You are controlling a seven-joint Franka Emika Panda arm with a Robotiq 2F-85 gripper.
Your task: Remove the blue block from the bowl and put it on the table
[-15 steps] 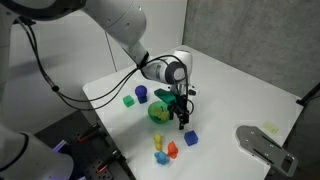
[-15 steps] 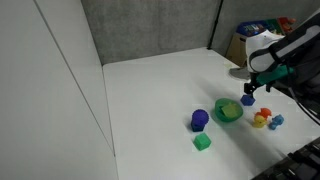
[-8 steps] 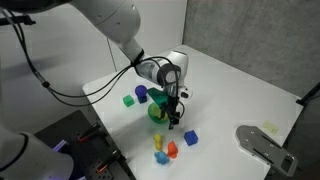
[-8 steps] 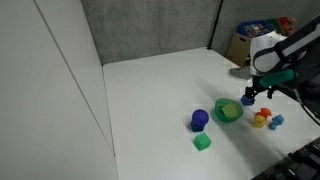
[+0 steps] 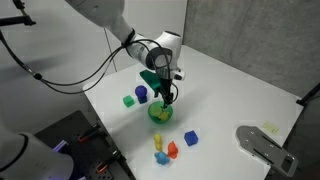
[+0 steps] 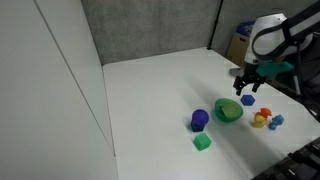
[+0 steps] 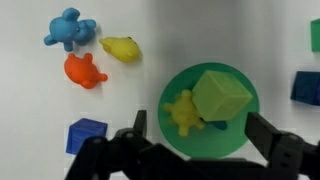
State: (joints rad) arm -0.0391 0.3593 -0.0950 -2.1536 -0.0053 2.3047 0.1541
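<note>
The blue block [image 7: 87, 134] sits on the white table [image 7: 200, 30], outside the bowl; it also shows in both exterior views [image 5: 190, 137] [image 6: 248, 101]. The green bowl [image 7: 240, 135] [image 5: 160, 113] [image 6: 228, 111] holds a light green cube [image 7: 222, 95] and a small yellow toy [image 7: 182, 110]. My gripper [image 7: 200, 150] [image 5: 166, 97] [image 6: 247, 88] is open and empty. It hangs above the bowl with a finger on each side of it, and the blue block is off to one side.
Blue [image 7: 70, 28], yellow [image 7: 120, 48] and orange [image 7: 85, 70] toy figures lie beyond the block. A blue-purple ball on a dark blue block and a small green cube [image 5: 128, 100] [image 6: 202, 143] stand on the bowl's other side. A table edge runs near the toys [image 5: 150, 172].
My gripper has risen and moved away from the blue block to a spot over the bowl. The blue block has stayed on the table.
</note>
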